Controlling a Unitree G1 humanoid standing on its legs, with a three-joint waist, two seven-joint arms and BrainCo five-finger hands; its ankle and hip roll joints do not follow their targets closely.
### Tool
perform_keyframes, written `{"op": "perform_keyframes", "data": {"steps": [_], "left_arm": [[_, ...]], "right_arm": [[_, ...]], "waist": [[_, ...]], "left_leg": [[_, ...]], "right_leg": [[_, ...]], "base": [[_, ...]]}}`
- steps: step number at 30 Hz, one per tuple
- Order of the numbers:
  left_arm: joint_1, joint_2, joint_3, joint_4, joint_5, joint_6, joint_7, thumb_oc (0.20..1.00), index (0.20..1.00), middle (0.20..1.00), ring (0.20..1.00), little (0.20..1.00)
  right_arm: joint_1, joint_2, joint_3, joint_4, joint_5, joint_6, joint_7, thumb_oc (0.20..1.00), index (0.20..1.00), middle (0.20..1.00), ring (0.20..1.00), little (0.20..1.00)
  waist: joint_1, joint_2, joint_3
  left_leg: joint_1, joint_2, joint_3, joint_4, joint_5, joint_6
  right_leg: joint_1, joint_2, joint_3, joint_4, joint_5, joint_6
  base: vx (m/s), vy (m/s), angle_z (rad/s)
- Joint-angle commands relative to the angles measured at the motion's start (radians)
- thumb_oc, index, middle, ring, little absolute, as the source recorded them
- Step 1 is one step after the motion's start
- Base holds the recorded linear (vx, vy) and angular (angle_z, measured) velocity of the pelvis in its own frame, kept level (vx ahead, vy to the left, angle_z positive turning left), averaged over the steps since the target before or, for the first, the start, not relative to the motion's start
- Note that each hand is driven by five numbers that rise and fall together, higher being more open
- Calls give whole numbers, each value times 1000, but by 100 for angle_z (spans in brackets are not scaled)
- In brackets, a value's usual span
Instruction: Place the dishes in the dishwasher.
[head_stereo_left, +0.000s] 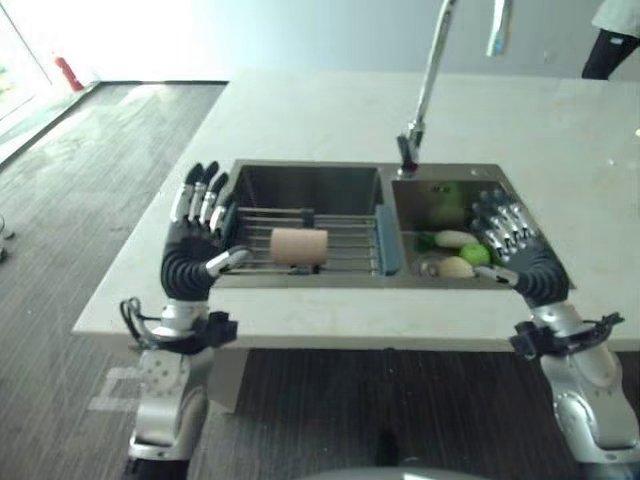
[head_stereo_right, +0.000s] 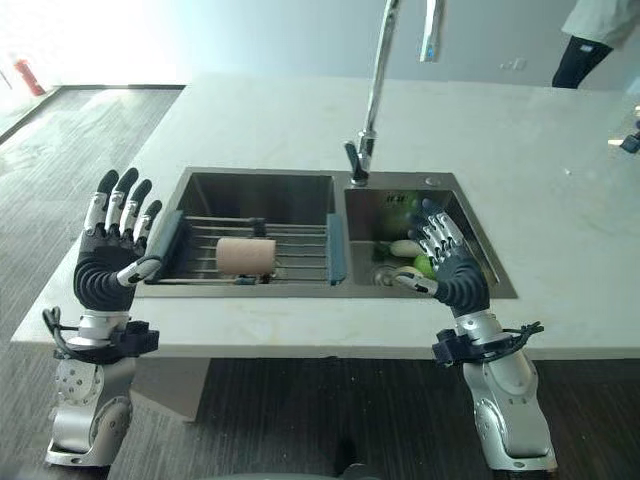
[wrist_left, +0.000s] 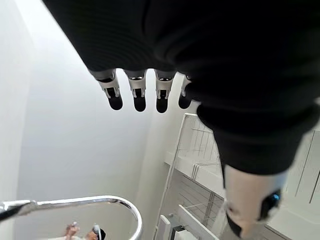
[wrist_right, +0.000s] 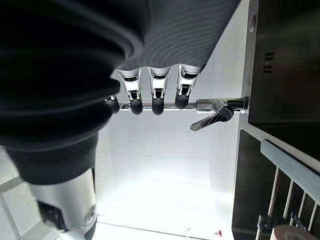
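Since both my left hand (head_stereo_right: 112, 250) and right hand (head_stereo_right: 448, 262) hover with straight fingers holding nothing, I judge the job unstarted: the cup (head_stereo_right: 245, 256) lies on the sink rack (head_stereo_right: 290, 252), and what look like vegetables and fruit sit in the right basin (head_stereo_right: 400, 215).

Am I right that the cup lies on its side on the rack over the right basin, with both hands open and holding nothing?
Not quite. The cup lies on its side on the rack over the left basin, not the right, as the left eye view shows. The right basin holds green and pale items. Both the left hand and right hand are open and hold nothing.
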Motion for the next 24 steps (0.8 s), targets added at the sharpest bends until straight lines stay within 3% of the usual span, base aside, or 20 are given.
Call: {"op": "perform_keyframes", "data": {"steps": [1,2,3,5,8,10,12,14,15,17,19,24], "left_arm": [[-9,44,40,-40,-44,-54,-22,1000,1000,1000,1000,1000],[0,38,44,-37,-44,-67,-30,1000,1000,1000,1000,1000],[6,36,50,-35,-36,-81,-34,1000,1000,1000,1000,1000],[7,39,57,-35,-35,-86,-34,1000,1000,1000,1000,1000],[-2,52,65,-9,-15,-98,4,1000,1000,1000,1000,1000],[-9,45,70,1,-4,-97,31,1000,1000,1000,1000,1000],[-12,55,107,17,48,-79,40,1000,1000,1000,1000,1000],[-17,107,151,25,249,-59,108,1000,1000,1000,1000,1000],[-17,111,155,25,267,-53,114,1000,1000,1000,1000,1000],[-17,140,178,38,344,-6,126,1000,1000,1000,1000,1000],[-13,173,186,64,390,88,115,1000,1000,1000,1000,1000],[-34,265,165,149,526,244,113,1000,1000,1000,1000,1000]], "right_arm": [[-24,-17,-42,-67,9,-30,20,1000,1000,1000,1000,1000],[-19,-21,-43,-66,7,-35,28,1000,1000,1000,1000,1000],[-20,-23,-40,-64,1,-36,31,1000,1000,1000,1000,1000],[-29,-22,-38,-58,-8,-32,31,1000,1000,1000,1000,1000],[-24,-30,-51,-45,-17,-47,45,1000,1000,1000,1000,1000],[-27,-40,-55,-43,-11,-44,50,1000,1000,1000,1000,1000],[0,-16,-77,-48,-10,-28,43,1000,1000,1000,1000,1000],[6,-11,-93,-53,-18,-11,48,1000,1000,1000,1000,1000],[7,-12,-96,-53,-17,-11,49,1000,1000,1000,1000,1000],[4,-16,-107,-53,-18,-7,52,1000,1000,1000,1000,1000],[-8,-26,-107,-50,-24,3,48,1000,1000,1000,1000,1000],[-62,-57,-97,-28,-43,32,45,1000,1000,1000,1000,1000]], "waist": [[0,-37,1],[6,-39,7],[10,-36,13],[12,-25,14],[15,5,15],[17,16,8],[5,29,-11],[4,27,-18],[5,27,-18],[9,26,-22],[13,27,-24],[19,32,-27]], "left_leg": [[-75,-74,-59,195,-23,-1],[-115,-75,-79,242,-14,-2],[-142,-64,-68,213,-19,2],[-130,-44,-37,107,-12,-1],[-118,-12,-34,-93,69,-29],[-99,-13,-64,-126,70,-30],[-72,-27,-47,-139,46,-21],[-65,-46,-48,-139,25,-5],[-65,-47,-48,-139,24,-4],[-64,-55,-51,-139,17,4],[-62,-61,-52,-139,13,9],[-56,-65,-54,-139,7,17]], "right_leg": [[17,-69,51,43,-65,80],[26,-68,60,42,-70,74],[37,-66,65,41,-79,77],[46,-66,63,34,-88,86],[79,-71,57,18,-114,101],[88,-82,52,16,-127,105],[89,-111,21,40,-134,128],[84,-130,22,50,-128,146],[83,-130,22,50,-128,147],[81,-135,24,52,-126,153],[80,-138,28,50,-122,157],[83,-142,34,44,-117,164]], "base": [[38,-156,-5],[56,-114,-8],[65,-25,-22],[79,83,-24],[83,164,-4],[74,269,-24],[115,465,-36],[95,334,8],[40,177,15],[19,116,12],[17,106,14],[7,85,-3]]}}
